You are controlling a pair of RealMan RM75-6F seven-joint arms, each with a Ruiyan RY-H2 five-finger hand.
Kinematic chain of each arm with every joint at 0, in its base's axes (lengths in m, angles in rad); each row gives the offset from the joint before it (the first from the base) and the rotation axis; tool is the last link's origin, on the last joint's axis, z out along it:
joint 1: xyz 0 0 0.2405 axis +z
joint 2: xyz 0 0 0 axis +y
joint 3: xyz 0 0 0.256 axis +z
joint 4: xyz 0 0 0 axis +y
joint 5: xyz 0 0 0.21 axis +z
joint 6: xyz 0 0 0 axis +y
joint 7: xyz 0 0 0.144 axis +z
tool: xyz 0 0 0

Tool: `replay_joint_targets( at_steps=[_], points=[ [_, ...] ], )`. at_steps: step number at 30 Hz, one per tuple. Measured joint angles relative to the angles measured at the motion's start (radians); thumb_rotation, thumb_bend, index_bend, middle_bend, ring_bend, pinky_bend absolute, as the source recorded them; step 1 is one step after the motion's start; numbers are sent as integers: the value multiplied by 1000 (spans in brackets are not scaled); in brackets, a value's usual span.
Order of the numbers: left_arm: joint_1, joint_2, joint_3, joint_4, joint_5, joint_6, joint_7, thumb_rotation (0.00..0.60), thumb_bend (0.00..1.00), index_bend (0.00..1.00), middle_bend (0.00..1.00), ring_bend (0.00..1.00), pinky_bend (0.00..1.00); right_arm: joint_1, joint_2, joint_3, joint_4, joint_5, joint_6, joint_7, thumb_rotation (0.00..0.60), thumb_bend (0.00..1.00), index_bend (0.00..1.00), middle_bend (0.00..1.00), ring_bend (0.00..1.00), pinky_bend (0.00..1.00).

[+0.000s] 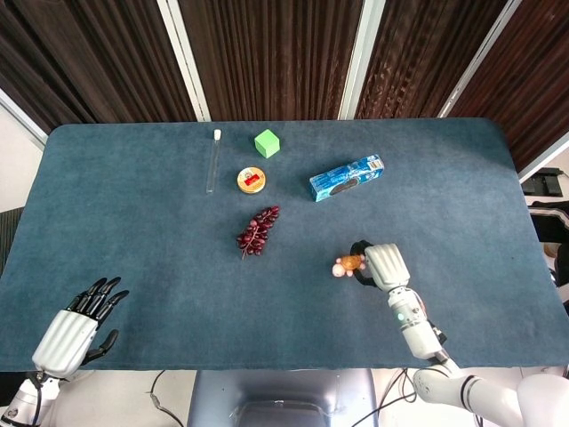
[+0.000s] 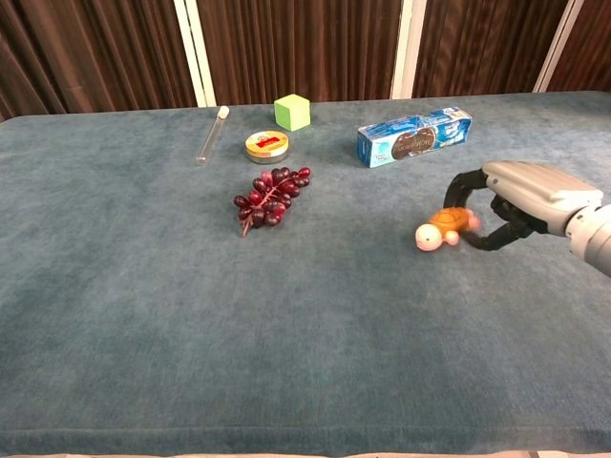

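Observation:
A small toy turtle [image 1: 347,264] [image 2: 440,227] with an orange shell and pink head is pinched in the dark fingers of my right hand [image 1: 383,265] [image 2: 520,198], tilted and raised slightly off the blue cloth. My left hand [image 1: 78,325] hangs at the table's near left corner, fingers spread, holding nothing; the chest view does not show it.
A bunch of dark red grapes [image 1: 257,230] [image 2: 268,196] lies mid-table. Behind it are a round tin [image 1: 252,180] [image 2: 266,145], a green cube [image 1: 267,142] [image 2: 292,111], a glass tube [image 1: 212,162] [image 2: 211,133] and a blue box [image 1: 347,177] [image 2: 413,135].

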Motion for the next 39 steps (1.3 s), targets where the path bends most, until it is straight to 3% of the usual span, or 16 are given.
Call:
replay_joint_targets(
  at_steps=[2,5,9,15,17,20,30,33,39],
  points=[
    [0,0,-1,0,0,0,0,600,408,163,41,52,251,-11,18,-1,-32,1,14,-9,600,405,203,266,818,779],
    [1,0,0,0,0,2,0,600,408,163,41,51,251,-27,50,-4,-91,9,25,-33,600,235,105,218,627,709],
    [1,0,1,-2,1,0,3,600,407,163,41,52,251,-50,114,-12,-209,32,32,-98,600,152,41,162,463,578],
    [2,0,0,-2,0,3,2,600,407,163,42,52,252,-104,244,-35,-439,57,85,-214,600,128,0,57,98,226],
    [2,0,0,-3,-1,2,3,600,408,163,42,52,252,-131,282,-46,-505,51,132,-249,600,119,0,33,47,151],
    [2,0,0,-4,0,1,8,600,407,163,42,52,252,-186,323,-69,-571,17,244,-292,600,110,0,14,11,65],
    [11,-7,-4,-6,-4,14,26,600,406,163,43,52,252,-475,418,-185,-648,-163,675,-395,600,118,0,0,0,26],
    [13,-9,-6,-6,-7,17,31,600,407,163,43,52,252,-534,428,-198,-628,-188,745,-365,600,126,0,0,0,24],
    [12,-14,-8,-7,-5,16,41,600,409,164,43,52,252,-597,434,-200,-572,-191,780,-237,600,128,0,0,0,24]
  ],
)
